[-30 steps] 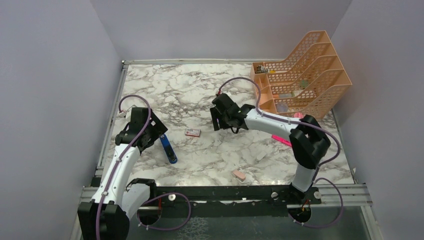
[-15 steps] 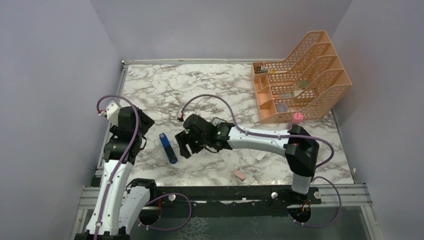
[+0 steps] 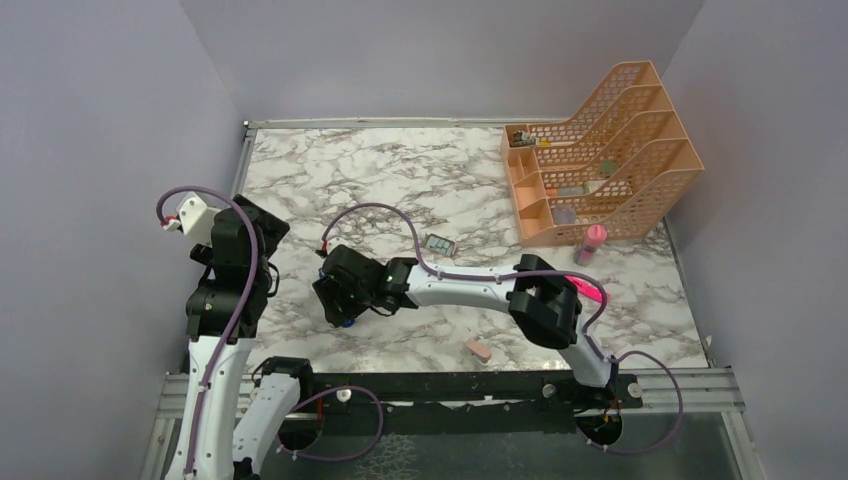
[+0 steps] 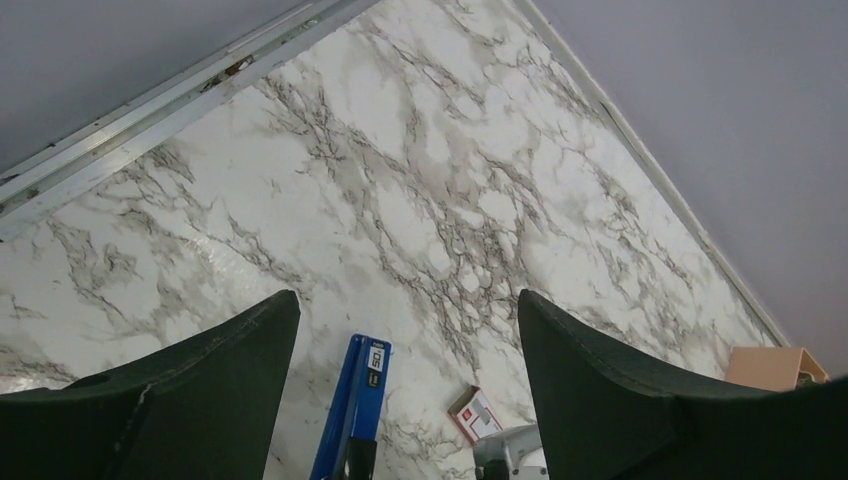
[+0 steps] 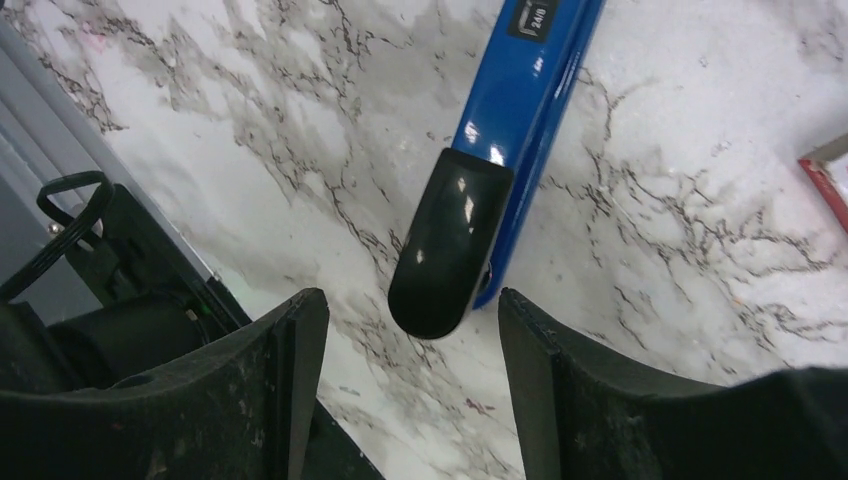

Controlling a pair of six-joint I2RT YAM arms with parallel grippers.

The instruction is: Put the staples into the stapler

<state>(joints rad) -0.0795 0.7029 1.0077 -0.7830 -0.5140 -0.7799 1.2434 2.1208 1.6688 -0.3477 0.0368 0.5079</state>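
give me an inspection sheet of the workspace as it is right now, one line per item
surface: marble table, no spills seen
job's things: stapler lies flat on the table; staples box lies apart from it, nearer the middle
clutter: eraser near the front edge; pink highlighter partly hidden by the right arm; pink-capped bottle beside the organizer
grippers: left gripper open, above the table, holding nothing; right gripper open, fingers either side of the stapler's black end, not gripping
cables: purple cables loop above both arms
surroundings: orange desk organizer at the far right; lilac walls
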